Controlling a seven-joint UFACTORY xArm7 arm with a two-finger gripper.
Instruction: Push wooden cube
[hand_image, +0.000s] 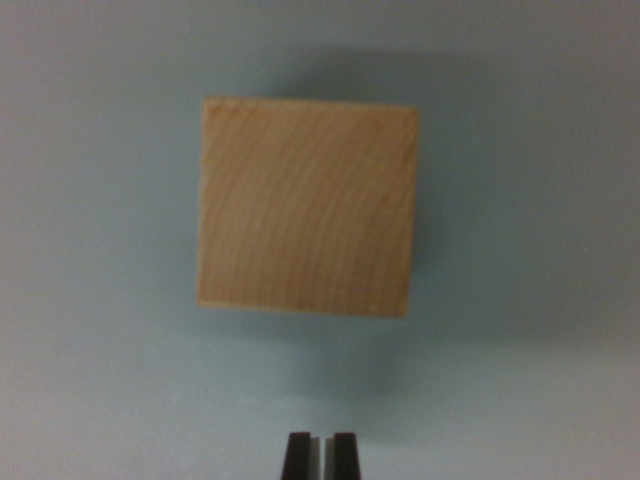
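Observation:
A pale wooden cube (307, 205) with curved grain rings fills the middle of the wrist view, resting on a light grey-blue surface (90, 300). The picture is slightly blurred. My gripper (320, 455) shows at the bottom edge as two dark fingertips standing side by side with only a thin slit between them, so it is shut with nothing held. The tips sit below the cube's lower edge in the picture, apart from it, with a strip of bare surface in between.
A soft shadow lies around the cube's right side and below it. Nothing else shows on the grey-blue surface in this view.

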